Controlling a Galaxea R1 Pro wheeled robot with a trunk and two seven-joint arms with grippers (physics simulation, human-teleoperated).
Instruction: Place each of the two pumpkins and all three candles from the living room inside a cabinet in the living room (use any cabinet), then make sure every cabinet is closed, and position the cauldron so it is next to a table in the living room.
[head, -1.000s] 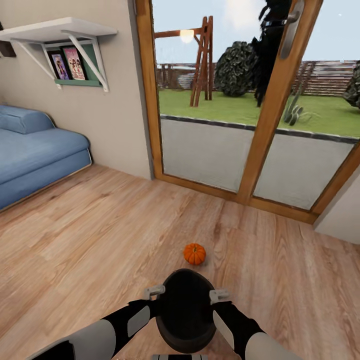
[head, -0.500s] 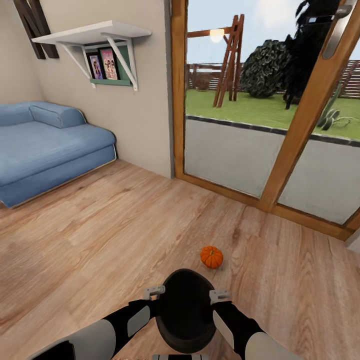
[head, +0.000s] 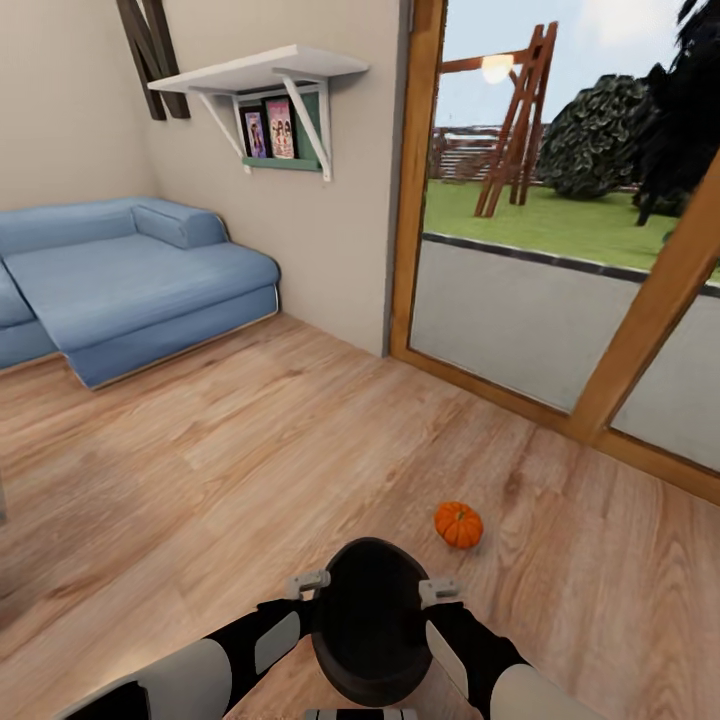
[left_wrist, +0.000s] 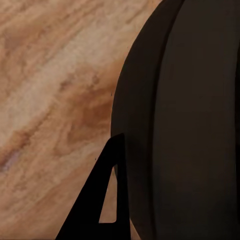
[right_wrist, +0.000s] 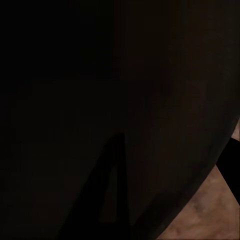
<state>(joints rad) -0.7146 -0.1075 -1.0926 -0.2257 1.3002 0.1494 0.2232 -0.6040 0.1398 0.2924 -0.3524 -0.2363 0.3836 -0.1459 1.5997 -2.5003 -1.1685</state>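
Observation:
The black cauldron (head: 368, 620) hangs just in front of my trunk, low in the head view, held between both arms. My left gripper (head: 312, 582) grips its left rim and my right gripper (head: 436, 592) its right rim, both shut on it. Its dark wall (left_wrist: 190, 120) stands close beside a fingertip (left_wrist: 102, 200) in the left wrist view, and the dark cauldron (right_wrist: 100, 100) takes up most of the right wrist view. One small orange pumpkin (head: 458, 524) lies on the wooden floor just beyond the cauldron, a little to the right.
A blue sofa (head: 130, 280) stands along the left wall. A white wall shelf (head: 260, 70) with picture frames hangs above it. A wood-framed glass door (head: 415, 200) to a garden runs along the right. Open wooden floor (head: 250, 450) lies between sofa and pumpkin.
The whole picture has slid to the right, so the camera has turned left and more of the sofa shows. The cauldron stays held the same way; the pumpkin lies still.

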